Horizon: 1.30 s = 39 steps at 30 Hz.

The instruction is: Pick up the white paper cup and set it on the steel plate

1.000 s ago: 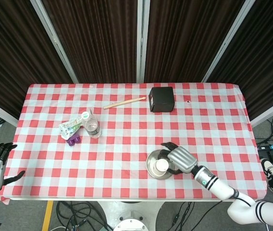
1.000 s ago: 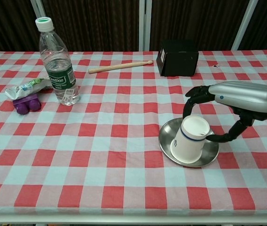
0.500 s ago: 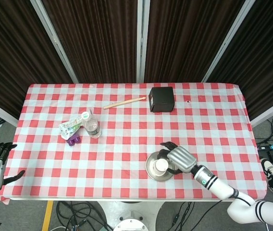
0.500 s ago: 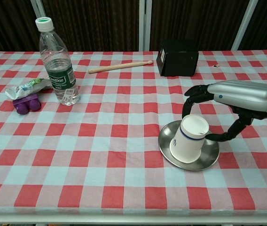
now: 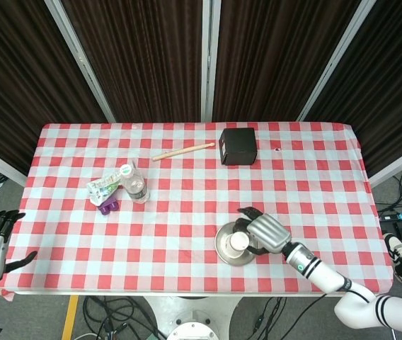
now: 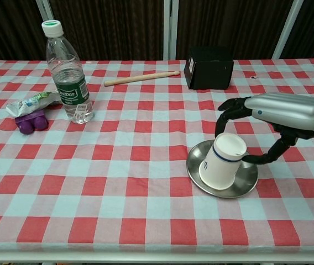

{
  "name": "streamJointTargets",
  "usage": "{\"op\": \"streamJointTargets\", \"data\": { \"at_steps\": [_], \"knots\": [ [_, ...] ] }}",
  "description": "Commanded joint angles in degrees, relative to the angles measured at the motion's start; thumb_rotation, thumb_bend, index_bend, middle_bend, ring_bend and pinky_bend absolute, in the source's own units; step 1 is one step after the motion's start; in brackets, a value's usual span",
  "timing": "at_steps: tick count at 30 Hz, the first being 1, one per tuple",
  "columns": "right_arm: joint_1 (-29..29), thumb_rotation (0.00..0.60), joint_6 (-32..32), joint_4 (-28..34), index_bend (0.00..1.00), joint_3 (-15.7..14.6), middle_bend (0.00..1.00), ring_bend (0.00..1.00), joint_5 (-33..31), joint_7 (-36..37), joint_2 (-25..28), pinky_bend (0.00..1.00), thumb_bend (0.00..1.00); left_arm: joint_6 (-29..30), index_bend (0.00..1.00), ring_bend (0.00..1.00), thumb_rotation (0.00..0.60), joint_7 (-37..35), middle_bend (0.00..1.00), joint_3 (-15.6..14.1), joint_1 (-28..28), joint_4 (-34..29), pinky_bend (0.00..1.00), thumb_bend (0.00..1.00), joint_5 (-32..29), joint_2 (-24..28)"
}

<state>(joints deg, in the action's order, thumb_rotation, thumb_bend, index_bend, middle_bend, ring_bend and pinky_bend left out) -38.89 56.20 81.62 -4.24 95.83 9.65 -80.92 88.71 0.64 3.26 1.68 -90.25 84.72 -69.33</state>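
As formerly, right hand low.

— what do we have under everything?
— a table in a red-and-white checked cloth.
— and lying directly on it?
— we see a steel plate near the front edge, a black box at the back, a wooden stick beside it, and to the left a water bottle, a crumpled wrapper and a purple object.
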Motion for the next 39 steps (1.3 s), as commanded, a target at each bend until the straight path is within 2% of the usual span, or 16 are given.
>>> {"op": "streamJointTargets", "data": {
  "at_steps": [1, 7, 14, 22, 27, 31, 35, 39],
  "knots": [
    [0.02, 0.600, 0.14, -0.29, 0.53, -0.05, 0.29, 0.06, -0.16, -0.41, -0.13, 0.10, 0.33, 0.09, 0.20, 0.12, 0.600, 0.04, 0.16, 0.06, -0.01, -0.03, 0.16, 0.11, -0.02, 0.05],
    [0.16, 0.600, -0.31, -2.69, 0.53, 2.27, 0.29, 0.06, -3.55, -1.60, -1.40, 0.10, 0.33, 0.14, 0.20, 0.12, 0.600, -0.09, 0.16, -0.03, -0.16, 0.02, 0.16, 0.11, -0.12, 0.09],
    [-0.33, 0.600, -0.57, 1.06, 0.53, -0.38, 0.29, 0.06, -0.06, 0.56, 0.34, 0.10, 0.33, 0.06, 0.20, 0.12, 0.600, -0.11, 0.16, -0.06, -0.07, 0.16, 0.16, 0.11, 0.01, -0.06],
    [0.78, 0.600, 1.45, -1.58, 0.53, 3.08, 0.29, 0.06, -4.07, -2.72, -0.75, 0.10, 0.33, 0.49, 0.20, 0.12, 0.600, -0.48, 0.16, 0.01, -0.28, 0.25, 0.16, 0.11, 0.03, -0.03],
    [2.08, 0.600, 4.74, 1.31, 0.53, 3.31, 0.29, 0.06, -3.52, 2.39, 2.09, 0.10, 0.33, 0.76, 0.20, 0.12, 0.600, -0.55, 0.16, 0.03, -0.29, 0.26, 0.16, 0.11, 0.33, -0.07],
    [3.03, 0.600, 5.29, -0.24, 0.53, 5.12, 0.29, 0.07, -6.83, 3.39, 3.01, 0.10, 0.33, 0.73, 0.20, 0.12, 0.600, -0.45, 0.16, 0.08, -0.10, 0.27, 0.16, 0.11, 0.61, -0.10],
    [2.96, 0.600, 2.73, -3.82, 0.52, 7.22, 0.28, 0.06, -11.68, 4.09, 2.61, 0.10, 0.33, 0.69, 0.20, 0.12, 0.600, -0.37, 0.16, 0.16, 0.02, 0.16, 0.16, 0.11, 0.66, -0.10],
    [2.23, 0.600, -1.15, -8.09, 0.47, 8.62, 0.26, 0.05, -15.77, 4.18, 1.01, 0.10, 0.33, 0.38, 0.20, 0.12, 0.600, -0.33, 0.16, 0.11, 0.11, 0.14, 0.16, 0.11, 0.51, -0.13]
  ]
}}
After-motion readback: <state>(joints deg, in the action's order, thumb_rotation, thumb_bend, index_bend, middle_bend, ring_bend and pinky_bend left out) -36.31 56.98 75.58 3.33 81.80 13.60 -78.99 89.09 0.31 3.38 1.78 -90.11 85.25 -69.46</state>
